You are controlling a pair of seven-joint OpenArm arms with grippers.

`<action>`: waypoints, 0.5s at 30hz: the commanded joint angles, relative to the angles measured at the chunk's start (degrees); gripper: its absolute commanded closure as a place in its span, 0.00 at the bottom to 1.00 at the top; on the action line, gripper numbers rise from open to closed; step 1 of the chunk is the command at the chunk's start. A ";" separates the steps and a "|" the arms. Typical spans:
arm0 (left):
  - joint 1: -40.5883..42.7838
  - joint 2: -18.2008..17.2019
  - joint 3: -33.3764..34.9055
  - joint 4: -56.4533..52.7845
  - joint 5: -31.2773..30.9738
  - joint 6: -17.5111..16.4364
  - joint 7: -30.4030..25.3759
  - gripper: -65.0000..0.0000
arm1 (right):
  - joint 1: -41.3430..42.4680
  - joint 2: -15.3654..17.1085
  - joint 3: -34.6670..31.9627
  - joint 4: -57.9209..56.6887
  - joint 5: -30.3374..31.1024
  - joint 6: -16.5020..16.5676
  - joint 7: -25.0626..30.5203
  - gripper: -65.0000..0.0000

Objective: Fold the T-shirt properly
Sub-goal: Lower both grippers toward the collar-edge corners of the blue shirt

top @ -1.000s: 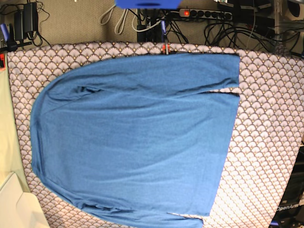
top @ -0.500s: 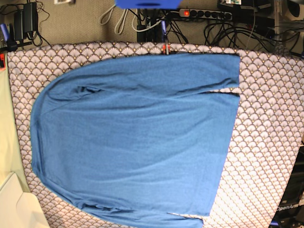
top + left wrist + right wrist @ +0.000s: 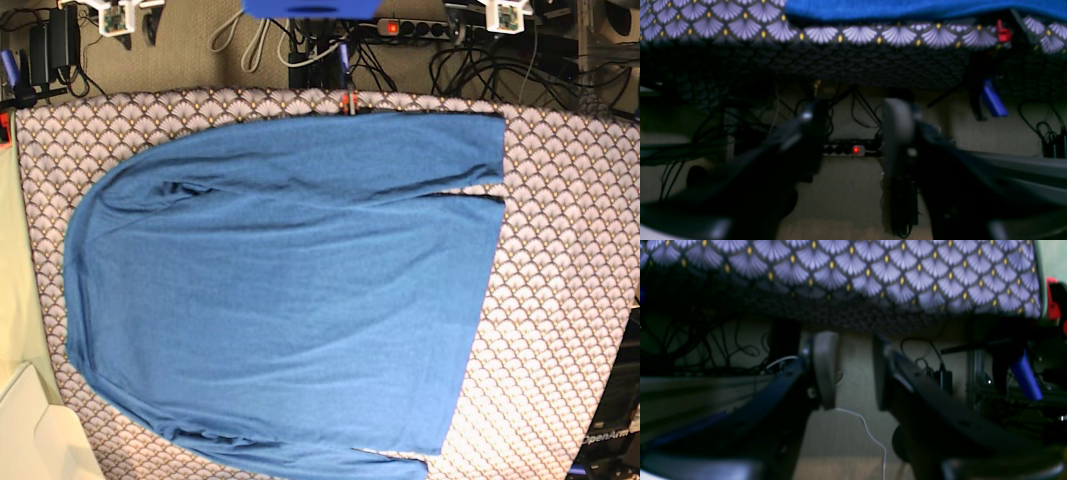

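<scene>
So the surface (image 3: 570, 300) is covered in a grey-white scallop-patterned cloth (image 3: 560, 250), and the T-shirt (image 3: 290, 290) is spread flat across most of it, blue and lying sideways, with one sleeve folded along the far edge. Both arms sit back off the far edge, raised, looking at the cloth's overhang. Left gripper (image 3: 853, 133) has its jaws parted with nothing between them, same deal for the right gripper (image 3: 850, 370). A power strip (image 3: 850, 150) glows red on the floor behind.
</scene>
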 commanded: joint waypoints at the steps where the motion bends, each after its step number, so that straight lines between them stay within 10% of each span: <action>1: 0.65 -0.07 -0.08 0.91 -0.17 -0.15 -1.06 0.49 | -0.06 0.25 0.12 1.02 0.05 0.08 1.50 0.65; 15: -13.41 -0.42 -0.17 -2.16 -0.09 -0.15 -0.97 0.47 | 11.28 0.33 -0.23 0.76 -0.21 1.75 -0.61 0.56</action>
